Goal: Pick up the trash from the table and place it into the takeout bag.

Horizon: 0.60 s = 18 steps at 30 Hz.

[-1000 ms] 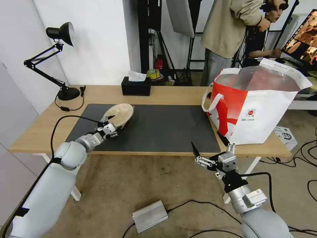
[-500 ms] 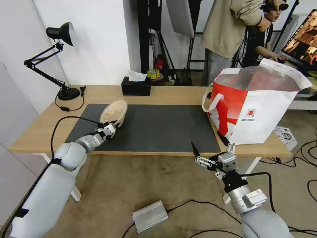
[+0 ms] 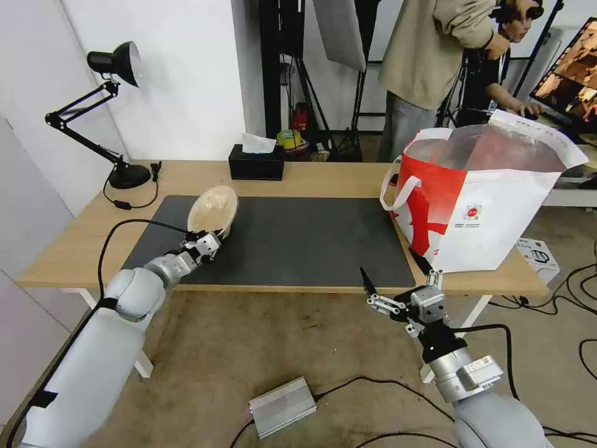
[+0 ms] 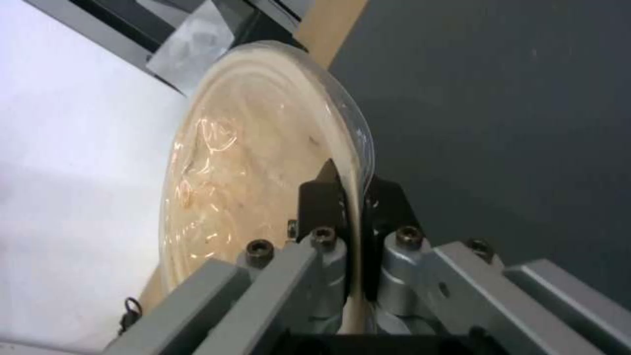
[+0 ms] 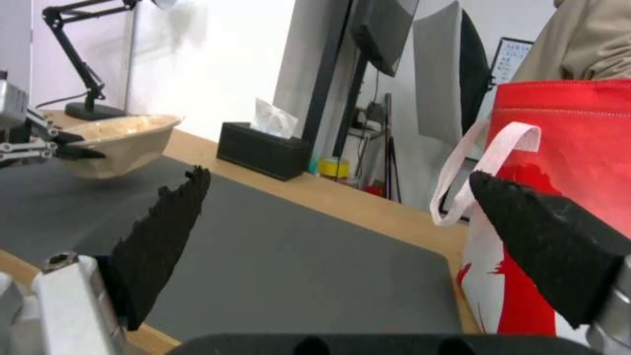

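The left gripper (image 3: 211, 238) was pinched tight on the rim of the beige pulp bowl (image 3: 212, 209), holding it tilted above the dark mat (image 3: 298, 239) near the desk's (image 3: 311, 177) left end. The right gripper (image 3: 394, 274) hung off the front edge, fingers spread wide. The takeout bag (image 3: 482, 208) stood open at the right end.

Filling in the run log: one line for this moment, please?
left gripper: shut on bowl rim, low over mat | right gripper: open, idle at table edge | bag: open
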Available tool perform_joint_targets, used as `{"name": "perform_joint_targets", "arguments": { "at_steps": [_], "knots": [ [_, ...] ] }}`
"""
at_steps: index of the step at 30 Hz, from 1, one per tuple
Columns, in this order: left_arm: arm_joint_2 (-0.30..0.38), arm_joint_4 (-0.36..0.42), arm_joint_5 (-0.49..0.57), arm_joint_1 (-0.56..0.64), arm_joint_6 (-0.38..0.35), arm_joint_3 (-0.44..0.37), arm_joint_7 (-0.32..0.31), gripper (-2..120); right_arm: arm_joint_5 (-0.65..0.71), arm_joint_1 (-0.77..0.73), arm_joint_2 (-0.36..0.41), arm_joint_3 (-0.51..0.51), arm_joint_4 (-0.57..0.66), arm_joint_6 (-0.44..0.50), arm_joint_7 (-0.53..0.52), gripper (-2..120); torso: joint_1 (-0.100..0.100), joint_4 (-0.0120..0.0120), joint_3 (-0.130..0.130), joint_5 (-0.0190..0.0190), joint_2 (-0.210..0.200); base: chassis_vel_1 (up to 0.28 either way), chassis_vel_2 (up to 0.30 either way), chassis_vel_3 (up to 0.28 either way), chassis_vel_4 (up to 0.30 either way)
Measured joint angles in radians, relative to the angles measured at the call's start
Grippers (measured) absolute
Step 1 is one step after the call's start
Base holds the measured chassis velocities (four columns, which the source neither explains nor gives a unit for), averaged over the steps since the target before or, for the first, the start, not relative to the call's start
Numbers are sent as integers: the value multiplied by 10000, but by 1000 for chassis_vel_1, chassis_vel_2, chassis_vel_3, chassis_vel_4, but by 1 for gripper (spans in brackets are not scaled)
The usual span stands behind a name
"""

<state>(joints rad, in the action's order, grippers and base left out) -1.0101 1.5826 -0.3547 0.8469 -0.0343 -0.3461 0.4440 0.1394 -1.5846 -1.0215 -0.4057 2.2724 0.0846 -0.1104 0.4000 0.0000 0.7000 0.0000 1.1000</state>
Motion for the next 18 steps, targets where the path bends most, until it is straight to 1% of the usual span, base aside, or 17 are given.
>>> {"name": "perform_joint_targets", "arguments": {
  "at_steps": [6,9,10,12,13,15,18],
  "knots": [
    [144,241,132,-4,3,-13,9,1,0,0,0,0,0,0,0,100,0,0,0,0,0,0,0,0,0],
    [428,690,336,32,-8,-110,22,1,0,0,0,0,0,0,0,100,0,0,0,0,0,0,0,0,0],
    [428,690,336,32,-8,-110,22,1,0,0,0,0,0,0,0,100,0,0,0,0,0,0,0,0,0],
    [654,1044,538,80,-34,-199,24,1,0,0,0,0,0,0,0,100,0,1,0,0,0,0,0,0,0],
    [654,1044,538,80,-34,-199,24,1,0,0,0,0,0,0,0,100,0,1,0,0,0,0,0,0,0],
    [954,1463,969,86,-59,-218,-35,1,0,0,0,0,0,0,0,100,0,0,0,-1,0,0,0,0,0],
    [1131,1690,1254,2,-69,-115,-109,1,0,0,0,0,0,0,0,100,0,3,0,0,0,0,0,0,0]
  ]
}}
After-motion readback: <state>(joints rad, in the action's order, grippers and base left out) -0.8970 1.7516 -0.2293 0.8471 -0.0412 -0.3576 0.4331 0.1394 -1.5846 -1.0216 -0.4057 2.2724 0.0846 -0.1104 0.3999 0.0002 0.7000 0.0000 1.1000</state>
